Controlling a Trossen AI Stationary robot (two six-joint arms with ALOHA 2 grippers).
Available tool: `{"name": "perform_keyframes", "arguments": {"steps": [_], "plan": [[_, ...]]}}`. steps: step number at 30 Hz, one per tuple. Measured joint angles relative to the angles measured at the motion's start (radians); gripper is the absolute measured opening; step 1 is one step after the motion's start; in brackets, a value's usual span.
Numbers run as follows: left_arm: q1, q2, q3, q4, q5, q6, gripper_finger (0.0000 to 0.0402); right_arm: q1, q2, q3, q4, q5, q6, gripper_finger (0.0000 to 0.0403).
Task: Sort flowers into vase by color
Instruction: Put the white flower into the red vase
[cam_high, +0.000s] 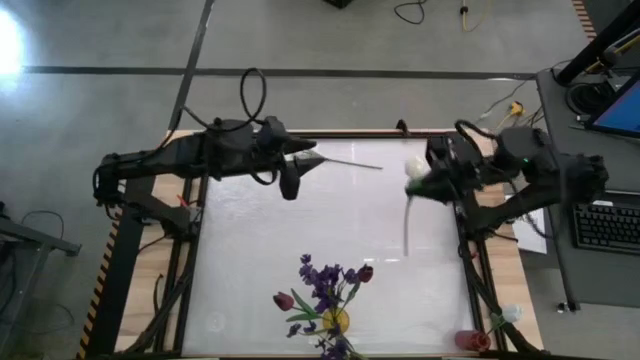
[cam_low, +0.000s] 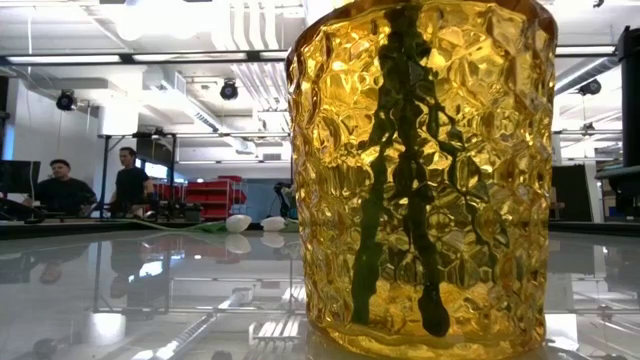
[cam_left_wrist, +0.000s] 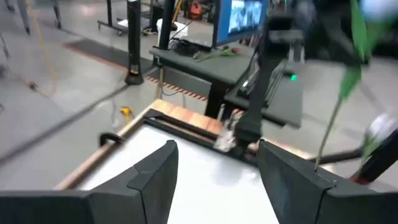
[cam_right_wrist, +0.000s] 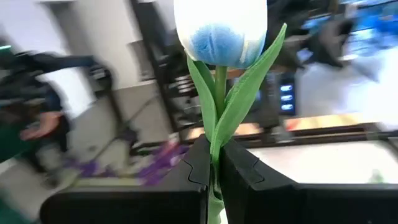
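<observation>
My right gripper (cam_right_wrist: 213, 171) is shut on a white tulip. Its bud (cam_right_wrist: 221, 30) stands just past the fingertips, and in the high view the bud (cam_high: 415, 168) is at the table's far right. My left gripper (cam_left_wrist: 217, 177) is open and empty near the middle of the table. A yellow glass vase (cam_low: 420, 170) stands at the near edge (cam_high: 335, 320) and holds purple sprigs (cam_high: 322, 282) and dark red tulips (cam_high: 284, 300). Their stems stick into it. My right gripper pinches the tulip's green stem (cam_right_wrist: 214, 140) between its two fingers, a little below the bud, where the leaves (cam_right_wrist: 239, 99) rise. The bud sticks out beyond the fingertips. The long lower stem (cam_high: 407, 225) trails from the gripper toward the table's near edge.
A thin grey line (cam_high: 345, 163) runs along the far edge, right of my left gripper. A small red vase (cam_high: 470, 341) with a white tulip (cam_high: 511, 313) stands off the table's near right corner. One person sits and another stands beyond the far edge.
</observation>
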Motion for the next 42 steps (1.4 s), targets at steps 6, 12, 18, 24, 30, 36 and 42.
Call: {"name": "perform_keyframes", "arguments": {"steps": [6, 12, 18, 24, 30, 36, 42], "plan": [[0.0, 0.004, 0.025, 0.023, -0.001, -0.143, 0.0206, 0.192, -0.095, -0.091, 0.0, -0.005, 0.042, 0.0013], [0.0, 0.03, 0.03, 0.043, 0.0, -0.101, 0.0206, 0.361, -0.118, -0.162, 0.009, -0.031, 0.079, 0.0013], [0.0, 0.061, 0.031, 0.049, 0.0, -0.113, 0.0206, 0.496, -0.118, -0.224, 0.025, -0.073, 0.051, 0.0013], [0.0, 0.088, 0.031, 0.057, 0.008, -0.164, 0.0206, 0.604, -0.144, -0.311, 0.101, -0.1, -0.005, 0.0013], [-0.012, 0.091, 0.031, 0.073, 0.008, -0.215, 0.0206, 0.687, -0.207, -0.441, 0.275, -0.122, -0.036, 0.0013], [-0.023, 0.091, 0.031, 0.127, 0.009, -0.214, 0.0206, 0.704, -0.258, -0.55, 0.409, -0.17, -0.006, 0.0013], [-0.023, 0.091, 0.031, 0.129, 0.008, -0.218, 0.0206, 0.707, -0.27, -0.606, 0.485, -0.242, -0.01, 0.0013]]}}
